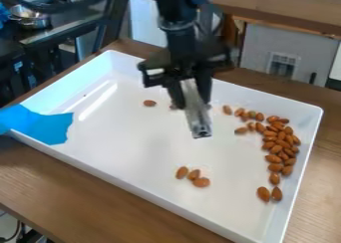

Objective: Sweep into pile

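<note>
The white rectangular tray [133, 132] lies on the brown wooden table [67, 184]. A blue sheet-like piece [48, 126] overlaps its left corner. Brown oval almonds [275, 158] line the tray's right side; three lie nearer the front, left of that group. The black two-finger gripper [192, 95], holding a silver elongated tool [198, 118], hangs above the tray.

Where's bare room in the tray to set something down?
Widest: between the blue sheet and the three near almonds. A smaller gap separates those from the almond pile. Crowded: the tray's right side, and under the gripper and silver tool.
</note>
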`<action>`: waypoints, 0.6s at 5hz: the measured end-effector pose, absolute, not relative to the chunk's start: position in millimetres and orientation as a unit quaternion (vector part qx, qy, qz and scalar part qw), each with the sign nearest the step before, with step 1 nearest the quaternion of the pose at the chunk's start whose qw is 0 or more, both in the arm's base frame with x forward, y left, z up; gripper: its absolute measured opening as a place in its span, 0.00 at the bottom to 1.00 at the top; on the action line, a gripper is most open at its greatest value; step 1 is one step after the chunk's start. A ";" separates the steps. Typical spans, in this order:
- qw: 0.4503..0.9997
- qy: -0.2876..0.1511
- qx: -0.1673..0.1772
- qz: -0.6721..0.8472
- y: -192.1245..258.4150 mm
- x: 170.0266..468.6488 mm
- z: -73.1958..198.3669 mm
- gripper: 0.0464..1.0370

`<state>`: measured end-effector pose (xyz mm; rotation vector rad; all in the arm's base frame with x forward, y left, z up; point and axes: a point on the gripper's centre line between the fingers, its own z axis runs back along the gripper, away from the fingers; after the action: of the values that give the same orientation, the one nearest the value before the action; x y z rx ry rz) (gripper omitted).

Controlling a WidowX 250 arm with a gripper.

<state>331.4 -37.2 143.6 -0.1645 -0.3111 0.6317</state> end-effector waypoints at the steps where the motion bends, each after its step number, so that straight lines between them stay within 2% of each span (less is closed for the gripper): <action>1: 0.919 -0.147 -0.049 0.363 -18.9 318.3 126.1 0.34; 2: 0.880 -0.149 -0.027 0.450 -7.5 307.8 107.6 0.34; 3: 0.849 -0.131 -0.005 0.511 -15.4 301.1 86.1 0.34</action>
<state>301.1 -15.4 86.1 -0.0108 -0.2752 1.0771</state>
